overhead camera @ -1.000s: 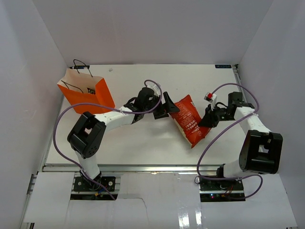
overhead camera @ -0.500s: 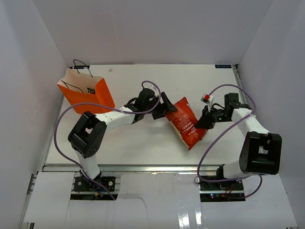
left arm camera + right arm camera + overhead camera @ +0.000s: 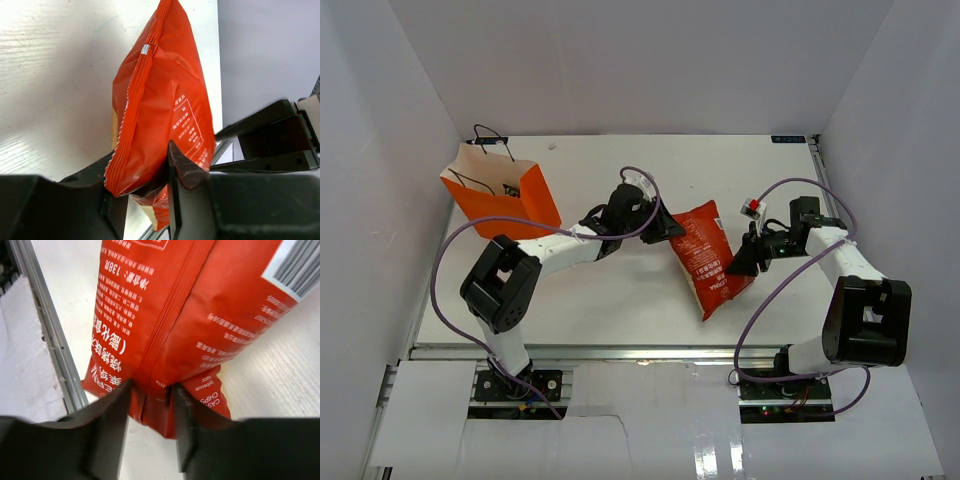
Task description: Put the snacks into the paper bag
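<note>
Still closing, the left gripper point(image 3: 672, 228) was tightening on the upper-left end of the crisp packet point(image 3: 705, 258); the right gripper point(image 3: 740, 262) straddled its lower-right edge, grasp impossible to tell.

White table point(image 3: 620, 300) fills the middle - matte, faint grain. Plain white walls point(image 3: 620, 60) box it in at 9, 12 and 3 o'clock. Metal rail point(image 3: 620, 352) runs along the 6 o'clock edge, with white sheets point(image 3: 650, 420) below it. Small blue label point(image 3: 787, 139) sits at 1 o'clock on the far edge - print unreadable. Tiny pale speck point(image 3: 552, 146) lies at 11 o'clock.
</note>
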